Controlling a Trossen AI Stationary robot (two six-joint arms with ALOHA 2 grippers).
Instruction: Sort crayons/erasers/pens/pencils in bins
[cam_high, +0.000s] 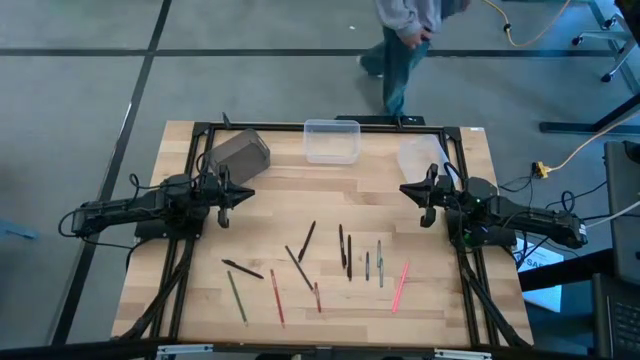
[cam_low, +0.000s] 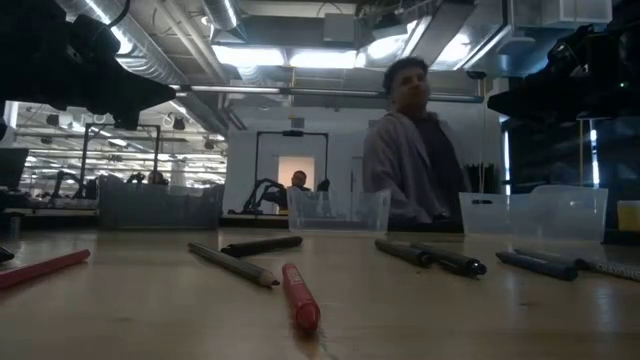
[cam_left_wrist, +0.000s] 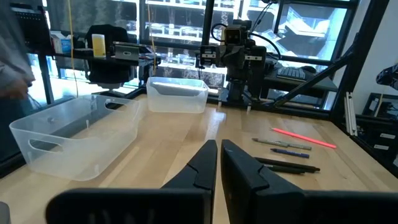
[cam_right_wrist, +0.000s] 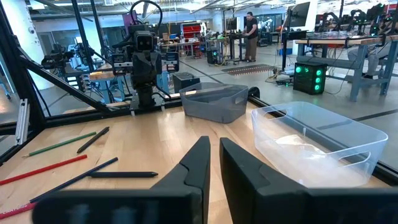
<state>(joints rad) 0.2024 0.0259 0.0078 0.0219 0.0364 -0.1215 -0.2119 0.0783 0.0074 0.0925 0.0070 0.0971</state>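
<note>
No readable brand, label or writing on any view.

Table (cam_high: 330, 180): light wood slats in a black frame. Its near edge is cut off in the high view.

Person (cam_high: 405, 40) stands past the far edge; the high view cuts them off above the waist, the low view shows the torso behind the clear bin.

Left arm (cam_high: 140, 212) is parked at the left edge, right arm (cam_high: 520, 222) at the right edge, both raised off the wood. Left gripper (cam_high: 228, 197) has its fingers closed together, holding nothing. Right gripper (cam_high: 424, 197): a thin slit shows between the fingers, nothing is in it, and it is not fully closed.

Bins sit in a row along the far edge:
- grey bin (cam_high: 238, 155) far left, turned at an angle, just beyond the left gripper
- clear bin (cam_high: 332, 140) far centre, square to the edge
- whitish bin (cam_high: 420, 155) far right, partly hidden by the right gripper in the high view and hard to separate from the wood there; it is clearer in the right wrist view (cam_right_wrist: 317, 140)

No stick shows inside any bin.

Sticks all lie loose on the near half, between the arms:
- pink stick (cam_high: 401, 286) near right
- red stick (cam_high: 277, 297) near left
- green stick (cam_high: 237, 297) just left of it
- black stick (cam_high: 307, 241) centre
- dark pair (cam_high: 345, 250) right of centre, side by side
- two grey ones (cam_high: 373, 264) further right

Pen, pencil or crayon can't be told apart from above. In the low view a red crayon (cam_low: 300, 297) lies nearest the camera.
</note>
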